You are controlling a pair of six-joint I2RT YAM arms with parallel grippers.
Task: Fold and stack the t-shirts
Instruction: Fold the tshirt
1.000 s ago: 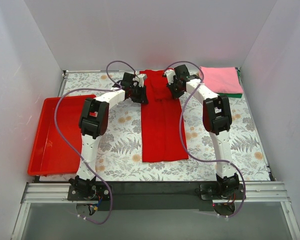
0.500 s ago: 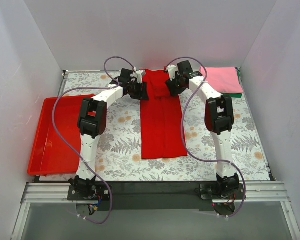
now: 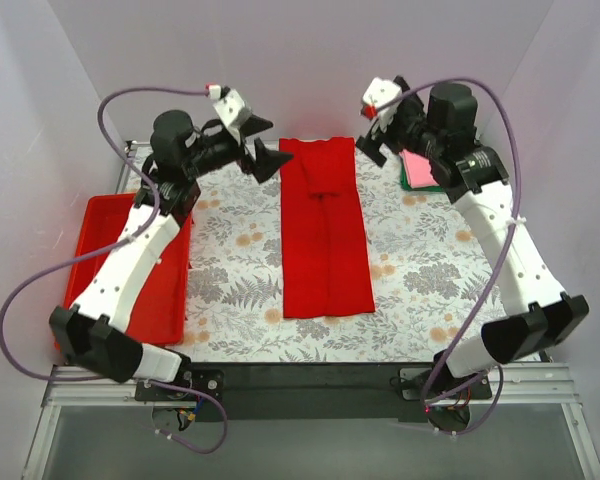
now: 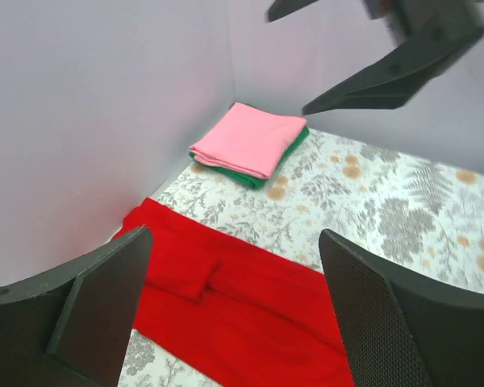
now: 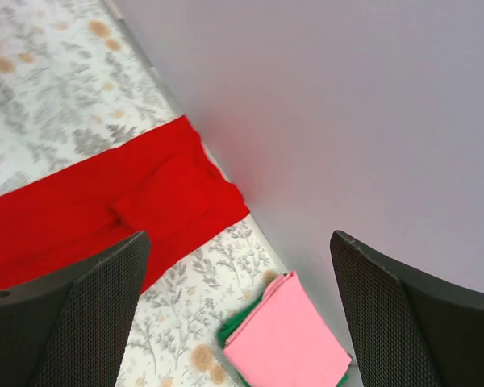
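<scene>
From above, the red t-shirt [image 3: 325, 235] lay flat as a long strip down the middle of the counter [image 3: 420, 270]. Its far edge was close to the back wall [image 3: 310, 70] and its near edge stopped short of the front of the counter. There was bare counter on both long sides of it. The red tray [image 3: 90, 235] sat at the left edge, and the left arm reached over it. The pink t-shirt [image 3: 416, 172] lay in the far right corner, partly hidden by the right arm. The left tool [image 3: 268, 160] hung in the air beside the red t-shirt's far left corner. The right tool [image 3: 377, 145] hung in the air near its far right corner. Both were apart from the cloth. In the left wrist view, the left tool [image 4: 234, 314] had its fingers spread wide with nothing between them, and the red t-shirt was far below. The pink t-shirt [image 4: 250, 139] lay folded on top of the green t-shirt [image 4: 258, 176], close to the wall, with open counter between that stack and the red cloth. In the right wrist view, the right tool [image 5: 242, 314] was also spread wide and held nothing. The red t-shirt's [image 5: 121, 205] corner lay right by the wall's foot.
</scene>
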